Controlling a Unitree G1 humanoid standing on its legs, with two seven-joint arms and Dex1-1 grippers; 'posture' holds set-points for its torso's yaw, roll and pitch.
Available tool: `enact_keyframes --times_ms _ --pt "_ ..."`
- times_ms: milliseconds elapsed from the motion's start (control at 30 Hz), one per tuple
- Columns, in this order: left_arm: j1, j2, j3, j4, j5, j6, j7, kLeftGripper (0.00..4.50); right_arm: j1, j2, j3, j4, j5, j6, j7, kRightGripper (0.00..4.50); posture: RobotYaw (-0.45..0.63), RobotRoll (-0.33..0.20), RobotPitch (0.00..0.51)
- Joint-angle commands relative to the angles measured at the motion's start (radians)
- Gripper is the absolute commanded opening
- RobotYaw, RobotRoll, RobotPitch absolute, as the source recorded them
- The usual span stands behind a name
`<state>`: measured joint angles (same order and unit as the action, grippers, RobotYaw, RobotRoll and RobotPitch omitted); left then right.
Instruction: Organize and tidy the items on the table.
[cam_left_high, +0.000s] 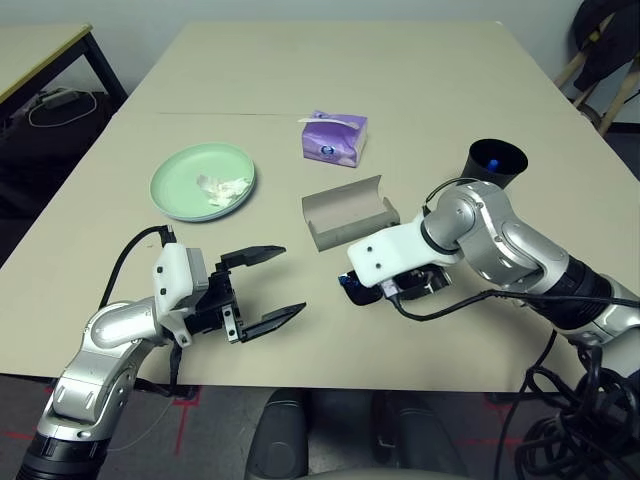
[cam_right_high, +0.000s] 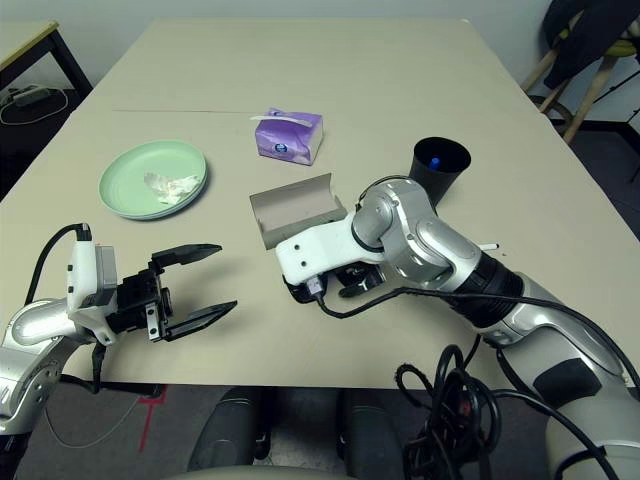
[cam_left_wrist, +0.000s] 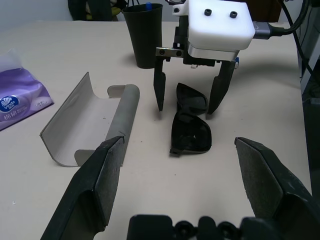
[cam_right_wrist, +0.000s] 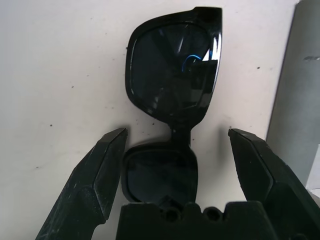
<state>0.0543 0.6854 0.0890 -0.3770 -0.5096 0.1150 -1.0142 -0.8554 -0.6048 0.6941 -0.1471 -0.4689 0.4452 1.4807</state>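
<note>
Near edge: the left gripper (cam_left_high: 294, 278) is held above the table (cam_left_high: 300, 60), jaws spread wide, with nothing grasped. The right gripper (cam_right_wrist: 178, 132) is likewise wide open and empty, its fingers placed either side of the glossy black plastic sunglasses (cam_right_wrist: 170, 70), which lie on the tabletop near the bridge of the grip. If the jaws were closed off-centre, the frame could be twisted or squeezed out, since its narrow bridge and wider lenses offer uneven purchase; lenses could be scratched by hard fingertips. If the approach were made too low, the table could be struck.

Just beyond, the grey oblong glasses case (cam_left_high: 345, 210) lies open; it could be nudged by the right wrist, or its lid tipped shut during insertion. Farther off are the mint green round plate (cam_left_high: 180, 185), bearing a crumpled white tissue (cam_left_high: 225, 192), the black cylindrical cup (cam_left_high: 500, 160) and the purple soft-sided tissue box (cam_left_high: 335, 140). The cup could be toppled by the right forearm if it were swung outward.

By the right eye view, a white pen (cam_right_high: 488, 246) is revealed beside the right forearm. In the head views the sunglasses are largely masked by the right gripper; by the left wrist view, both lenses and the space between them and the case are exposed.
</note>
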Motion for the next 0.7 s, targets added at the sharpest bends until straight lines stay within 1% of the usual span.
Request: enact_keyframes --times_ms 33,700 --pt "0.014 -0.002 -0.014 -0.020 0.011 -0.002 0.000 4.48 0.005 0.015 0.016 0.013 -0.028 -0.011 -0.030 4.50 0.20 0.000 0.128" --pt "-0.005 -0.007 -0.026 0.001 0.019 -0.009 -0.004 4.48 0.006 0.013 0.003 0.032 -0.045 -0.049 -0.034 4.50 0.19 0.000 0.128"
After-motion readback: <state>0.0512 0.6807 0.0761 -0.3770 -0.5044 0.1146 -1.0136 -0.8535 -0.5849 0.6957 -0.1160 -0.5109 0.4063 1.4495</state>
